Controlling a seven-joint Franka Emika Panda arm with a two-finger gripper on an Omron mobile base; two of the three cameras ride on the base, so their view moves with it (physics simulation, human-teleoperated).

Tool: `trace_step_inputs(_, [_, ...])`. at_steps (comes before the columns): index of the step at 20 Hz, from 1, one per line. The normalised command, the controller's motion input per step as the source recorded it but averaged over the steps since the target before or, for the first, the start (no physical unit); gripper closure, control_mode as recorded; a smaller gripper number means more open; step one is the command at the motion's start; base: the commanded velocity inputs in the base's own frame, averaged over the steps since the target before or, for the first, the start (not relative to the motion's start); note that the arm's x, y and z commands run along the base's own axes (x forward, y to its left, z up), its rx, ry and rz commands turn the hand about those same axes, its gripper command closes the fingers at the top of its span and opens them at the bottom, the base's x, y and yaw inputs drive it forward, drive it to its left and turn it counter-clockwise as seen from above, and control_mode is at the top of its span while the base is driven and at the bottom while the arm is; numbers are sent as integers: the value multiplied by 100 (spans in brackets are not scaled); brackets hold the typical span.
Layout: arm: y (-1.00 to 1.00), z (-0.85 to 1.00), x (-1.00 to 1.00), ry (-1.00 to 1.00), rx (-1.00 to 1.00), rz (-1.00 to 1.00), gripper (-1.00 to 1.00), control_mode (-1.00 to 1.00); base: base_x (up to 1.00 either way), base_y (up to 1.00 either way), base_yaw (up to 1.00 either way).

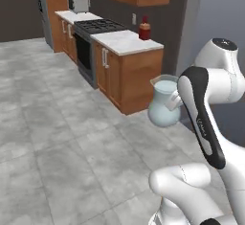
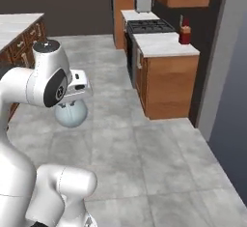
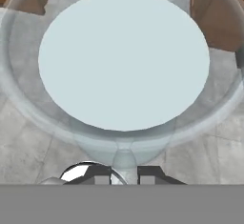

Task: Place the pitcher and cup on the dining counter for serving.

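Jaws nearly closed, pinching the pitcher [image 1: 164,105] handle; I carry it upright above the floor; dining worktop [image 2: 14,24] lies far left.

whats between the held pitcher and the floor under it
Nothing: the pitcher hangs from the gripper in open air above bare grey floor tiles, clearest in the left base view.

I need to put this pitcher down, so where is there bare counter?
The dining counter top at far left looks bare where visible. The white counter between stove and red bottle is also free. The gripper holds the pitcher.
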Motion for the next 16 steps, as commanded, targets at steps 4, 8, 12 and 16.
trace_step_inputs(4, [0, 0, 0, 0, 0, 0, 100, 100, 18, 25, 64])
trace_step_inputs(8, [0, 0, 0, 0, 0, 0, 100, 100, 60, 39, 50])
trace_step_inputs(12, [0, 0, 0, 0, 0, 0, 100, 100, 100, 68, 33])
trace_step_inputs(16, [0, 0, 0, 0, 0, 0, 100, 100, 100, 98, 21])
